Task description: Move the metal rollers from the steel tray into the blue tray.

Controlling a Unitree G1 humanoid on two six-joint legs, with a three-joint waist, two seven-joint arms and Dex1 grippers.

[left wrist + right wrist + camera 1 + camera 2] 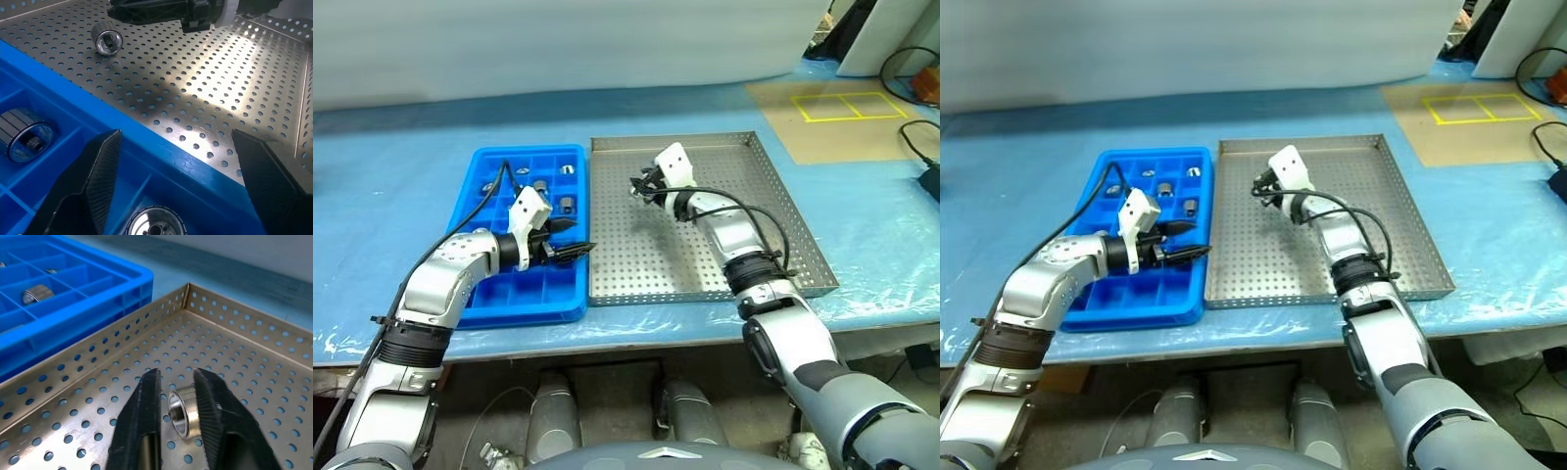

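We are closing our right gripper's [177, 396] narrow jaws around one of the metal rollers on the steel tray [122, 396]. Next we're likely setting it down on the steel tray near the blue tray [475, 191], where our left gripper [181, 161] is waiting, jaws wide.

Both head views look forward and down from above the near edge of the blue-covered table [391, 196], taking in the same bright blue compartmented plastic tray [470, 211] and square grey perforated steel tray [783, 211]. The left wrist view sits low and close over the seam where the two trays meet. The right wrist view skims the steel floor toward its far left corner.
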